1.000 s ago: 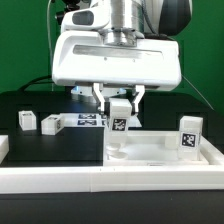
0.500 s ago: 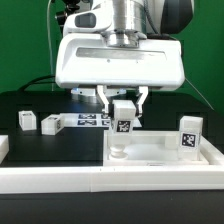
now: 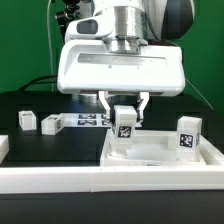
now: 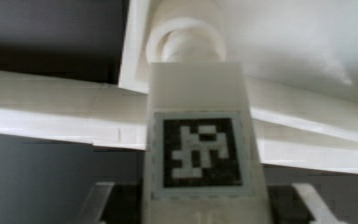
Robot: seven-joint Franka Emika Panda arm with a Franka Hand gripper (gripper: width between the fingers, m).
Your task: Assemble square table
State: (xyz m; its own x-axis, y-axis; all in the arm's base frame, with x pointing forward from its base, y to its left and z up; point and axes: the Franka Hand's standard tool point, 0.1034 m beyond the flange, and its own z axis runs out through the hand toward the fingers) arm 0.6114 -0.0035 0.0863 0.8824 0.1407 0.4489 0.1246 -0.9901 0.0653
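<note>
Gripper (image 3: 123, 112) clamps one leg (image 3: 123, 128) upright at the slab (image 3: 165, 153) corner; a second leg (image 3: 189, 135) stands near, toward the exterior view's right.

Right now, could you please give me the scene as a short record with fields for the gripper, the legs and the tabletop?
tabletop: lying flat, rim up
gripper: jaws shut on the held leg
held leg: upright, tag toward the exterior camera, at the tabletop's corner on the exterior view's left; seated or not, cannot tell
standing leg: upright on the tabletop, exterior view's right
loose leg A and loose leg B: on the black table, exterior view's left
</note>
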